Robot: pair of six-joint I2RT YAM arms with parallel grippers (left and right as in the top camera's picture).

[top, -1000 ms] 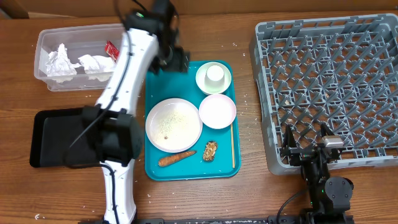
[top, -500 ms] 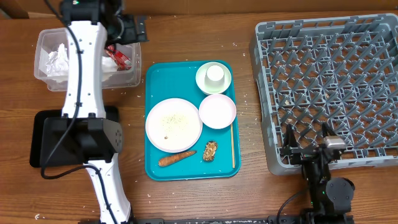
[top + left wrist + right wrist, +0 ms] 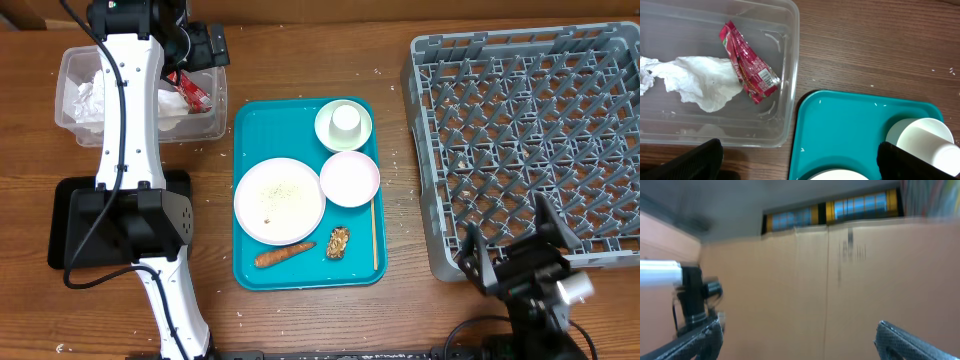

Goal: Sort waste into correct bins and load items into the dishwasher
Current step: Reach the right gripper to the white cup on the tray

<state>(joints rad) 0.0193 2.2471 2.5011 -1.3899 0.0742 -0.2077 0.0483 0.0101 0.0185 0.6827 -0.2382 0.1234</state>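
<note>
The left pincer (image 3: 799, 162) gapes wide and empty over the clear tub (image 3: 792, 50), where the red-and-white wrapper (image 3: 747, 65) lies; the right pincer (image 3: 512, 250) spreads wide, holding nothing.

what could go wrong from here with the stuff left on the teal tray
1. The rice grains lie loose on the large plate; lifting it tilted would likely scatter them.
2. The cup stands inside the green-rimmed bowl, so grabbing either may topple the other.
3. The open right pincer is raised high above the dish rack and could snag it only if lowered when swinging toward the teal tray.
</note>
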